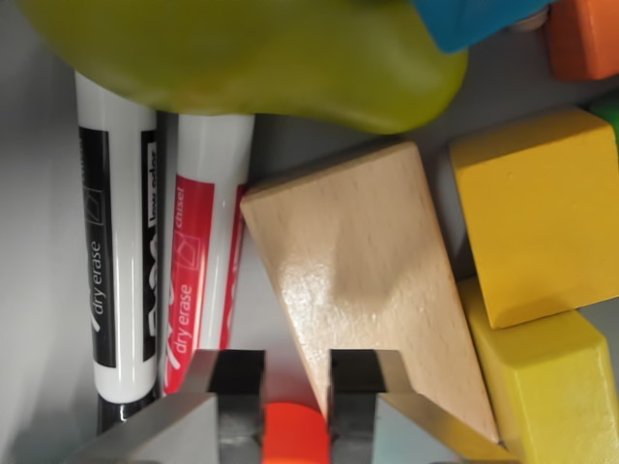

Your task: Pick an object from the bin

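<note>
My gripper (296,367) fills the bottom of the wrist view, and its two dark fingers (238,387) press against both sides of a small orange object (295,433). Only the rounded top of that orange piece shows. Just beyond the fingertips lies a plain wooden wedge (368,280) on the grey bin floor (39,290). Left of the wedge lie a red dry-erase marker (203,251) and a black dry-erase marker (116,251), side by side.
A large olive-green rounded object (251,58) spans the top, over the marker ends. A blue piece (474,19) and an orange block (585,39) sit top right. Two yellow blocks (542,213) (556,387) crowd the right side, with a green sliver (609,108) at the edge.
</note>
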